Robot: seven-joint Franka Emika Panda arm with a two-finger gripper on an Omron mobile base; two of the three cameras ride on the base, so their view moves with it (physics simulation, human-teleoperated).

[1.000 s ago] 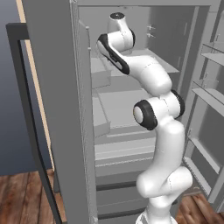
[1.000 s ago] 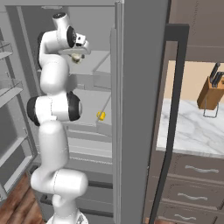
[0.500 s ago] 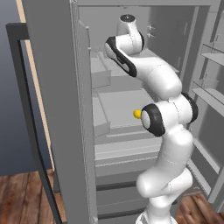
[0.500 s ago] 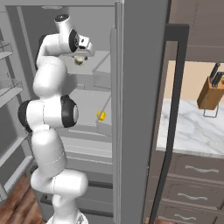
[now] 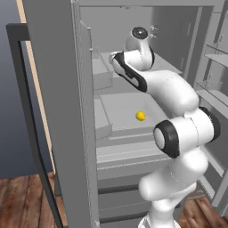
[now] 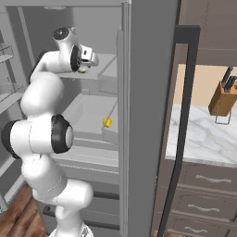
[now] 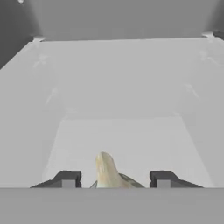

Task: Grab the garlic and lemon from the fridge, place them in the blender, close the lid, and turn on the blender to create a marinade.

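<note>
The fridge [image 5: 58,89] stands open, its grey wall [image 6: 143,92] close on the right. My gripper [image 7: 115,179] reaches in over the upper shelf [image 7: 118,131]. The cream-white garlic [image 7: 107,171] sits between its two dark fingertips [image 7: 68,179], and the gripper is closed on it. In the right base view the garlic [image 6: 83,69] shows just under the hand [image 6: 88,58]. The yellow lemon [image 5: 140,116] lies on the shelf below [image 6: 107,122]. The blender and the lid are out of view.
Door racks [image 5: 213,58] stand at the right of the left base view. The fridge door's long dark handle stands right of the fridge wall. Beyond it is a marble counter [image 6: 203,134] with a wooden knife block [image 6: 222,97] and drawers [image 6: 203,185] beneath.
The arm's elbow has swung down and outward, uncovering the lemon in the left base view. The hand has stayed at the upper shelf with the garlic between its fingers.
</note>
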